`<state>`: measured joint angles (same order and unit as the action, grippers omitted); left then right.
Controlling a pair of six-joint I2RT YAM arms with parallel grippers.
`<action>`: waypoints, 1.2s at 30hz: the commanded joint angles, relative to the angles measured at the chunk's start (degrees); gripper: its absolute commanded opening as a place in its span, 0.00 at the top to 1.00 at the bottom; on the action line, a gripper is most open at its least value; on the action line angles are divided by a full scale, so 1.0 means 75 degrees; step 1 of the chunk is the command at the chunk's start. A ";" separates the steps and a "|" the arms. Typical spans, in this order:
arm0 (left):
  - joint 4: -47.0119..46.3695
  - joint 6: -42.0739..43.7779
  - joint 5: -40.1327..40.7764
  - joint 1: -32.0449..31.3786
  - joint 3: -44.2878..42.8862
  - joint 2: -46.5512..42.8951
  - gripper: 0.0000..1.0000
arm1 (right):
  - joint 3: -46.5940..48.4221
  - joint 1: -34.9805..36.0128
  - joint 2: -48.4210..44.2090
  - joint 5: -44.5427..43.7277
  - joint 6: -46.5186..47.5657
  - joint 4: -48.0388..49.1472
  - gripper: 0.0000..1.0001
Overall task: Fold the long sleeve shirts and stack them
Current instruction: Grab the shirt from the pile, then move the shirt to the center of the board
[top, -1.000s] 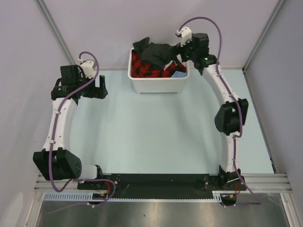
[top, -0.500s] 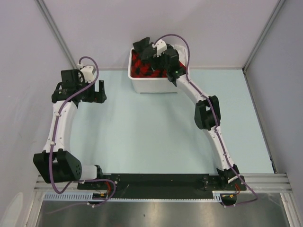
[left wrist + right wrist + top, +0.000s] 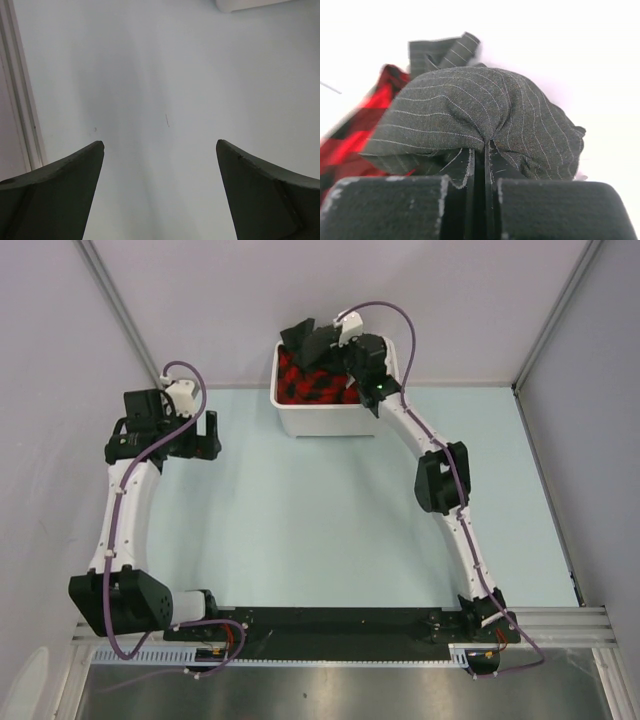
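Pale blue surface, plain grey walls on three sides, metal rail along the bottom of the top view. White bin sits upper centre, against the back wall. Left arm is at frame left: left jaws wide apart over bare surface, touching nothing; a corner of the bin shows upper right in the left wrist view. Right arm reaches over the bin: right jaws pinched tight on a fold of the dark pinstriped shirt, cloth bunched in a hump just above the tips. Shirt is heaped at the bin's top, on a red-and-black check cloth beneath it.
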<state>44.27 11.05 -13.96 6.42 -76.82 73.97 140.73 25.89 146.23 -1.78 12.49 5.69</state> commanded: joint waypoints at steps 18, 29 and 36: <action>-0.0770 -0.0641 -0.1959 0.0047 -0.1137 0.0543 0.01 | -0.2469 -0.0686 -0.6921 0.4537 -0.3083 -0.0408 1.00; -0.0348 0.1560 -0.2371 -0.1003 0.0303 -0.0440 0.01 | -0.8718 -0.4397 -0.9396 0.5805 -0.2447 -0.4670 0.01; -0.0418 0.2243 -0.2111 -0.2273 0.1230 0.0036 0.01 | -0.9599 -0.5434 -0.9302 0.5429 0.1696 -0.6725 0.00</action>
<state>41.69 23.07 -29.80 -7.44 -68.95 71.42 67.88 -17.52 80.40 37.34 7.99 -35.24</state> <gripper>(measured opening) 0.993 0.993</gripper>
